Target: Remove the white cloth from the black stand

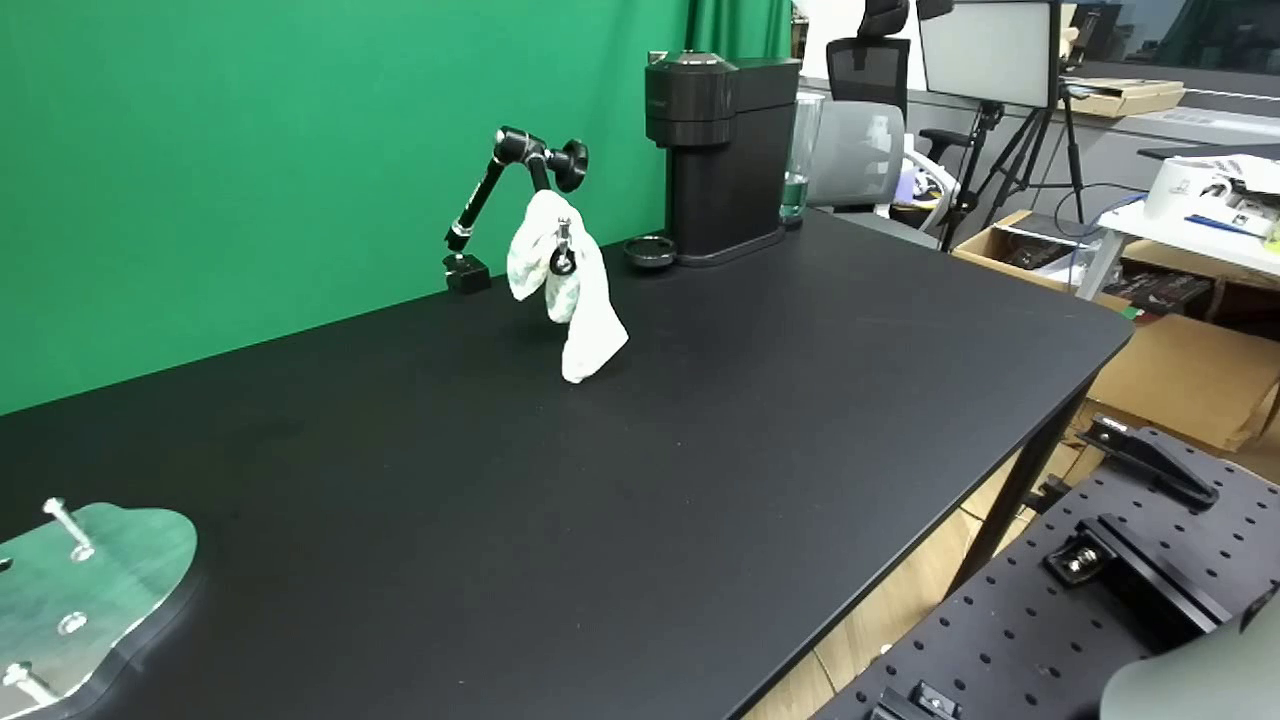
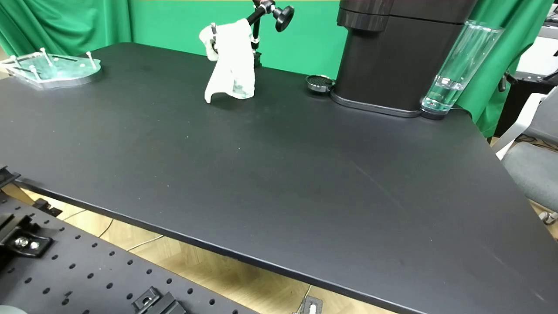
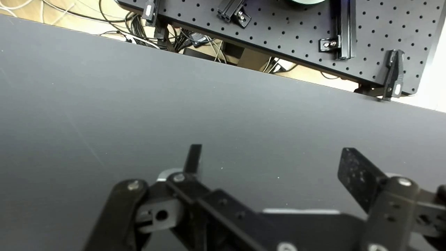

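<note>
Biggest thing by far was the black table, showing up in all three views. The green backdrop was behind it, and a dark perforated plate lay just beside one of the table's long edges. The coffee machine stood upright toward the back. Well apart from that, a see-through plate sat on the table with pale pegs sticking up from it. Next size down was the black stand, a jointed arm bent over near the top, also at the back. The white cloth was draped over it in loose folds, one long corner dangling lowest (couldn't tell if it touched the table, tbh). A clear container stood just beside the coffee machine, a bit of liquid inside. In the wrist view the gripper had its jaws wide apart, table visible through the gap. Smallest was a round dark dish near the machine's base.
</note>
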### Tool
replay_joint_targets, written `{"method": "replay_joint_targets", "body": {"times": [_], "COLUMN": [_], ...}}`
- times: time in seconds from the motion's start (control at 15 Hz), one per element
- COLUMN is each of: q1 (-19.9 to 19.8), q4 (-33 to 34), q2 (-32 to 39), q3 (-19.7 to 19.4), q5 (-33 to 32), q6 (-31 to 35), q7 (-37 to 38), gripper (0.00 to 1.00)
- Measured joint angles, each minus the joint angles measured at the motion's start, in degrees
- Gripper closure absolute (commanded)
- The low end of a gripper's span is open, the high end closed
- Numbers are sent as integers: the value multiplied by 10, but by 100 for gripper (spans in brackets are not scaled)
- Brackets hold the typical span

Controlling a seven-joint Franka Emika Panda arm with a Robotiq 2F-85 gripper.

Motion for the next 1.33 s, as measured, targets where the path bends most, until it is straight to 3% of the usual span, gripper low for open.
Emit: {"method": "replay_joint_targets", "body": {"times": [0.13, 0.33, 0.67, 1.33], "q1": [0, 0, 5, 15], "q4": [-1, -3, 3, 99], "q2": [10, 50, 159, 360], "q3": [2, 9, 35, 84], "q5": [-18, -65, -122, -144], "q6": [39, 149, 317, 435], "q7": [0, 0, -14, -115], "gripper": [0, 0, 0, 0]}}
